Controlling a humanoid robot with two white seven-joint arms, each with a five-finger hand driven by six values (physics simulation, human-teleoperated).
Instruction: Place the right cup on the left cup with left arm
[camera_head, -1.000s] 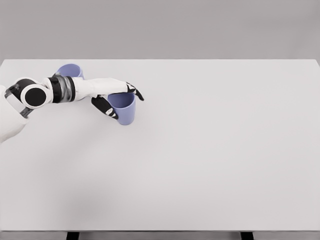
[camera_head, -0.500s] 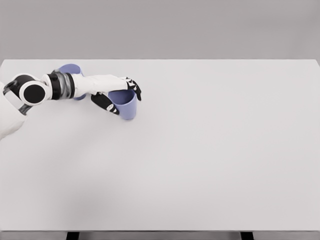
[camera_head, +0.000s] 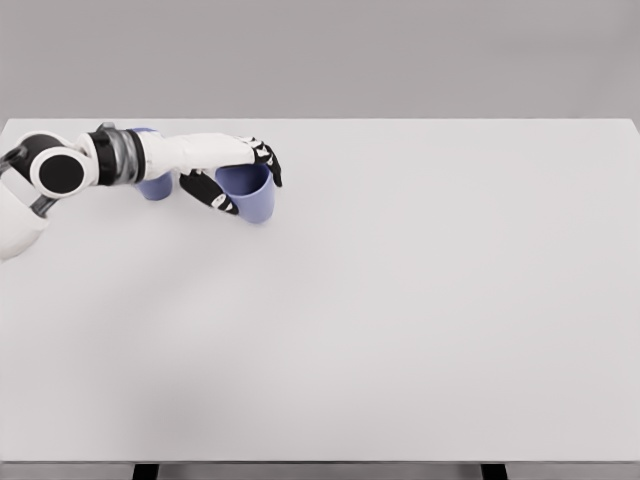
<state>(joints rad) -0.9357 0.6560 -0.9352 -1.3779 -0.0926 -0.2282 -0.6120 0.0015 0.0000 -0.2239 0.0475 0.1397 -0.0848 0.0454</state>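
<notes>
Head view: left hand grips the right cup beside the left cup

A white table (camera_head: 400, 320) fills most of the picture. Over its far left part the left arm (camera_head: 110, 165) reaches in from the left edge. Its left hand (camera_head: 228, 172) is closed around the right cup (camera_head: 250, 195), a blue cup tilted in the fingers (camera_head: 208, 195). The left cup (camera_head: 155, 186), also blue, stands just left of the held cup, partly hidden behind the forearm.
</notes>
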